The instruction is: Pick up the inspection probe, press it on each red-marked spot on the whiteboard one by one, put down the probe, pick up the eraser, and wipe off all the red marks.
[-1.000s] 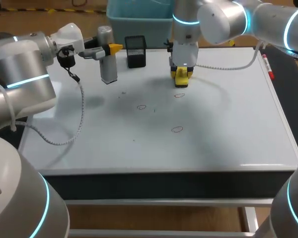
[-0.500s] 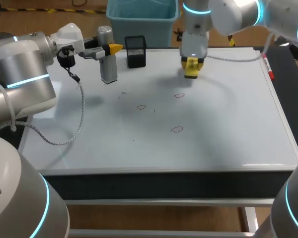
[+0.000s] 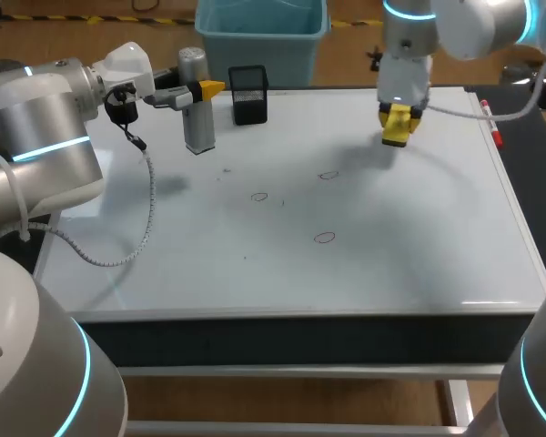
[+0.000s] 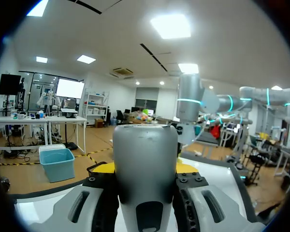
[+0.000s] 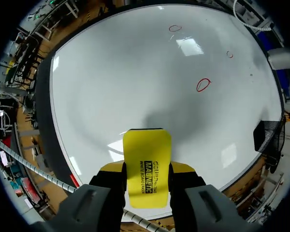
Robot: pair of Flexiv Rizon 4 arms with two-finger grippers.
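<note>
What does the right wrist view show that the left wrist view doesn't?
Only right wrist: the eraser clamped in the right jaws, three red marks. Only left wrist: the left jaws clamped on the probe, the right arm beyond. Both: the whiteboard, the black holder, and the probe, small beside the holder in the right wrist view.

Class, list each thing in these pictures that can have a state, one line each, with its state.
probe: upright, gripped by the left gripper
left gripper: shut on the probe
eraser: gripped, held above the whiteboard
right gripper: shut on the eraser
red marks: three, none wiped
black holder: upright
red marker: lying flat by the whiteboard's right edge
</note>
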